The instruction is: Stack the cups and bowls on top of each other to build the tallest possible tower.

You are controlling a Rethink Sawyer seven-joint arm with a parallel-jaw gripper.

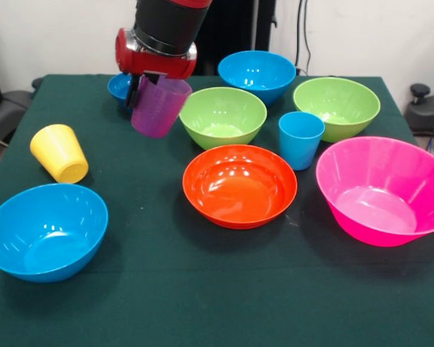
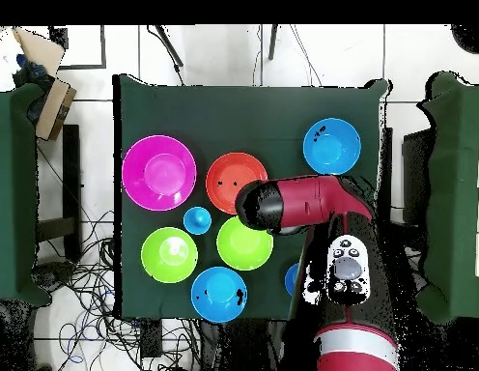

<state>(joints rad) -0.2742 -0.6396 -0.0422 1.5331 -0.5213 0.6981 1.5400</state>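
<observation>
My gripper (image 1: 153, 81) is shut on the rim of the translucent purple cup (image 1: 159, 108) and holds it tilted above the cloth, left of a lime green bowl (image 1: 223, 116). The yellow cup (image 1: 59, 153) appears to lie on its side at the left. The light blue cup (image 1: 301, 139) stands upright between the orange bowl (image 1: 239, 184) and the second green bowl (image 1: 336, 107). The pink bowl (image 1: 383, 189) is at the right. Light blue bowls sit at the back (image 1: 257, 74) and the front left (image 1: 45, 230). The small dark blue bowl (image 1: 118, 87) is partly hidden behind the gripper.
All bowls sit open side up, apart from one another, on the dark green table (image 1: 202, 303). In the overhead view the arm (image 2: 301, 205) covers the purple and yellow cups and part of the orange bowl (image 2: 224, 176). Cables lie on the floor beside the table.
</observation>
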